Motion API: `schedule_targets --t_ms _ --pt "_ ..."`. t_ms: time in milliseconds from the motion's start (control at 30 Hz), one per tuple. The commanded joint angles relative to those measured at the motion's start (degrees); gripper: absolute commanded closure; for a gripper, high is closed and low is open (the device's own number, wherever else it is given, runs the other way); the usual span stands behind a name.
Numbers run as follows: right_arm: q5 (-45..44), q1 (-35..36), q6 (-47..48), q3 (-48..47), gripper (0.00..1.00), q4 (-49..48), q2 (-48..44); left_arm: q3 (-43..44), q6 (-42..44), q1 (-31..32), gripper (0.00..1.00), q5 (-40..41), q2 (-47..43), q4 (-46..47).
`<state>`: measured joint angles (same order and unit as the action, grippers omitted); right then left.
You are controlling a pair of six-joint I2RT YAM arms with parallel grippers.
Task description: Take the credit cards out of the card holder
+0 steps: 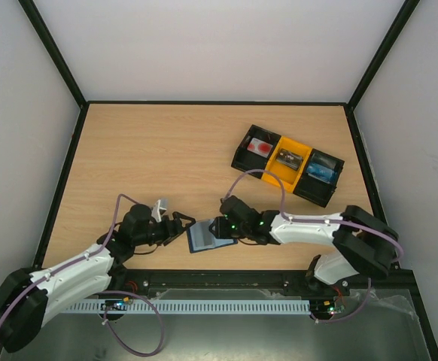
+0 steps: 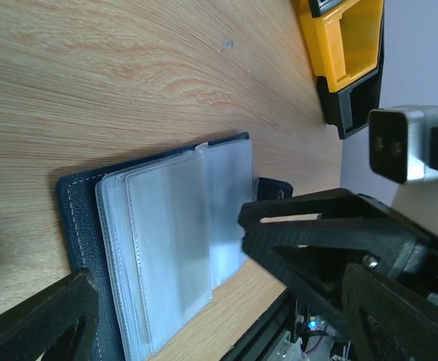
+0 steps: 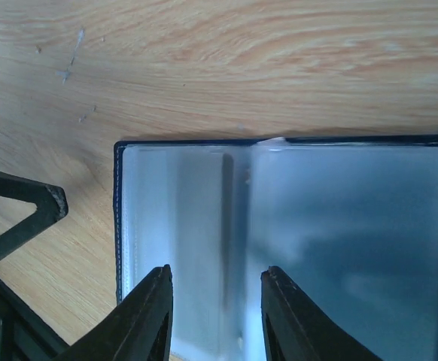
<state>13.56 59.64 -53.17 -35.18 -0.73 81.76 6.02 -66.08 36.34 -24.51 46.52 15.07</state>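
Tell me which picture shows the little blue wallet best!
The left wrist view: the open card holder shows its navy cover, clear pockets and tab. The right wrist view is closer but cuts it off; the top view shows it tiny.

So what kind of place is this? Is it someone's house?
Not a house. Most likely it is a robot test booth in a lab. Plain white walls in a black frame close in a wooden table. A left arm and a right arm are bolted along its near edge.
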Motion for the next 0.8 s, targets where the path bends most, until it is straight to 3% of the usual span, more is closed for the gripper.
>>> schedule_targets --t_ms 0,433,767 --pt "-2.03 2.08 -0.06 -3.0 0.67 -2.46 3.98 -0.99 -0.83 0.05 0.11 0.44 -1.32 -1.5" --pt "-3.89 3.03 -0.43 -2.49 0.71 -2.92 8.82 -1.82 -1.59 0.05 0.12 -0.72 -0.31 0.56" --pt "-3.78 3.05 -4.39 3.46 0.94 -11.91 9.81 -1.21 -1.67 0.14 0.13 -3.39 3.0 5.12"
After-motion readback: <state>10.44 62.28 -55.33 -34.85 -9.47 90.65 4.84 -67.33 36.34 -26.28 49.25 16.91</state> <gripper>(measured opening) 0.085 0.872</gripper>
